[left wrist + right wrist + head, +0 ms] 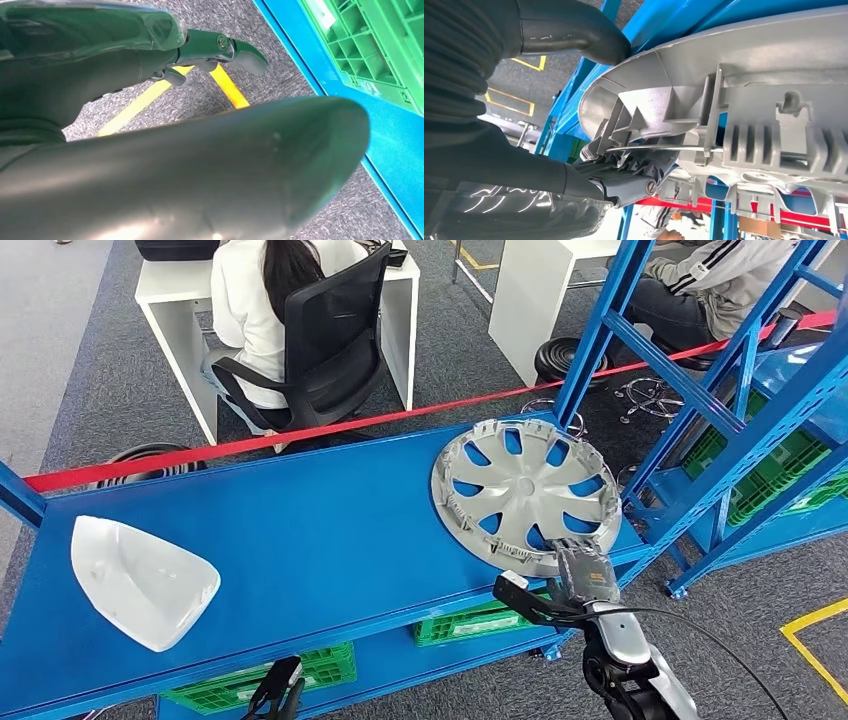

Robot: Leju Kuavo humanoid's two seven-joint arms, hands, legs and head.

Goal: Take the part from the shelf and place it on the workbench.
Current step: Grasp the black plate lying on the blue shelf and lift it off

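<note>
Silver plastic filled our right wrist view: our right hand point(589, 165) was gripping the rim of the wheel cover point(744, 100), the thick grey thumb curved over one face and the darker fingers point(624, 182) tucked among the ribs and the wire ring on the other. From the head view the same right hand point(583, 575) met the near edge of the wheel cover point(527, 495), which lay with its ribbed inner side up at the right end of the blue shelf point(320, 530), its near edge reaching the shelf's front lip.

Our left hand point(278, 688) sat low at the bottom of the head view, in front of the shelf edge. In the left wrist view that left hand point(210, 47) showed a dark finger stretched over grey carpet with nothing between the fingers that we could see; whether it was loose or curled we could not tell.

Farther along the shelf, well apart from the wheel cover, a white moulded cover point(140, 580) rested near the left end. Green crates point(470, 622) stood on the level beneath. A second blue rack point(740, 390) stood just to the right, carrying another green crate point(770, 475). Beyond a red barrier tape point(300, 435), a person in white point(262, 300) sat in a black office chair point(335, 340) at a white desk point(175, 300). Yellow floor tape point(810, 635) marked the grey carpet on the right.
</note>
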